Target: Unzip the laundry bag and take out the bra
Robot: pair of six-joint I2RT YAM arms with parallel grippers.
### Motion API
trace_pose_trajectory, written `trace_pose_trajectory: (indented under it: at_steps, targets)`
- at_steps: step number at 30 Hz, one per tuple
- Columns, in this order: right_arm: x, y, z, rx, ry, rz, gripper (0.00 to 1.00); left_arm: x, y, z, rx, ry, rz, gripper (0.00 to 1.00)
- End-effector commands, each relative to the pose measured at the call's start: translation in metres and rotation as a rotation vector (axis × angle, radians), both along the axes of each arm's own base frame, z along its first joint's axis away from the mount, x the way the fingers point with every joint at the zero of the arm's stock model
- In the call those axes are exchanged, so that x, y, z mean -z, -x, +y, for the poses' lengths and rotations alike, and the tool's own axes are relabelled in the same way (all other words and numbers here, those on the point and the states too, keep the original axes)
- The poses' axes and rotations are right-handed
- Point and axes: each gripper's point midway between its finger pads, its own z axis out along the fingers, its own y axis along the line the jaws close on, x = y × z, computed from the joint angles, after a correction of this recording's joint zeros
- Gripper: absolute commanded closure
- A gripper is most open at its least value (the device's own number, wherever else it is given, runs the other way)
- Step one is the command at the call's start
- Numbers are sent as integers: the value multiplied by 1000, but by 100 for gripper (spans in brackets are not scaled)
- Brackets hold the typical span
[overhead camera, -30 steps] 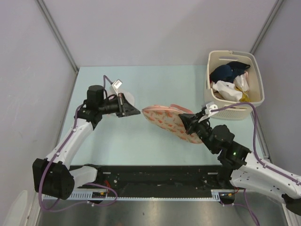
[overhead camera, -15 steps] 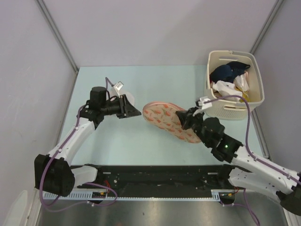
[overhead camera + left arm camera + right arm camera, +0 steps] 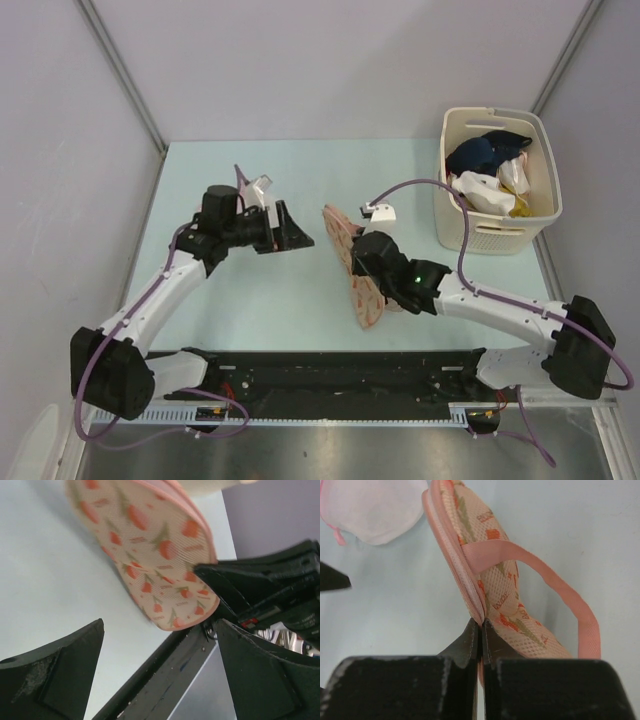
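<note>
The laundry bag [image 3: 364, 298], cream-peach with orange-red print, stands tilted on its edge mid-table. My right gripper [image 3: 357, 257] is shut on the bag's pink zip seam [image 3: 481, 621]. The bag's pink loop [image 3: 559, 588] hangs to the right in the right wrist view. My left gripper [image 3: 297, 235] is open just left of the bag and apart from it. In the left wrist view its black fingers [image 3: 59, 679] stand wide, with the bag [image 3: 150, 550] beyond them. The bra is not visible.
A cream basket [image 3: 497, 237] with navy and white garments stands at the back right. A white round cloth with a pink edge [image 3: 375, 507] lies behind my left gripper. The black rail [image 3: 330, 370] runs along the table's near edge.
My left gripper has opened and shifted slightly right. My right arm has swung left with the bag, turning it from broad face towards the top camera to edge-on.
</note>
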Motion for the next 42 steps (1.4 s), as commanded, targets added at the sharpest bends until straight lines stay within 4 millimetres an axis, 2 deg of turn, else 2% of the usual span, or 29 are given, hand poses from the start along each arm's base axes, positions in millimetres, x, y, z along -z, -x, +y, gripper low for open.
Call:
trace_pose_trajectory:
  at_steps: [1, 3, 6, 7, 8, 9, 10, 12, 19, 23, 31, 33, 36, 37, 38, 41, 42]
  targets:
    - [-8, -7, 3, 130, -108, 60, 100, -3, 20, -30, 116, 32, -26, 2]
    - [-9, -7, 8, 142, -155, 80, 100, 3, 20, -29, 107, 27, -14, 2]
    - [-14, -6, 30, 52, -206, 90, 98, 0, 17, -30, 106, 25, -26, 2]
    - [-7, 2, 46, -33, -213, 128, 86, 2, 18, -28, 103, 12, -17, 1]
    - [-14, 3, 60, -100, -245, 117, 71, 2, 17, -27, 97, 2, -19, 0]
    - [-12, 6, 67, -138, -254, 133, 57, -1, 14, -25, 91, -10, -38, 0]
    - [-8, 11, 75, -182, -269, 167, 38, -1, 13, -23, 84, -19, -39, 0]
    - [-7, 9, 75, -202, -282, 187, 33, -1, 12, -18, 72, -25, -37, 0]
    - [-16, -11, 33, -125, -205, 134, 31, 8, 14, -16, 75, -11, -14, 0]
    - [3, -18, 14, -104, -130, 177, 30, 17, 14, -17, 81, -15, 10, 0]
    - [58, -36, -8, -17, 5, 271, 29, 38, 19, -18, 104, -32, 72, 0]
    - [60, -40, -9, -19, -5, 282, 29, 44, 22, -17, 110, -49, 88, 0]
    - [45, -34, 5, -84, -25, 237, 29, 57, 22, -17, 106, -72, 100, 0]
    - [34, -32, 10, -102, -37, 204, 29, 65, 19, -16, 88, -88, 112, 0]
    - [30, -23, 18, -133, -29, 187, 29, 72, 18, -15, 82, -99, 120, 0]
    - [21, -15, 17, -137, 9, 144, 28, 83, 13, -15, 64, -110, 152, 0]
    - [20, -12, 16, -128, 25, 137, 27, 80, 8, -17, 62, -99, 135, 0]
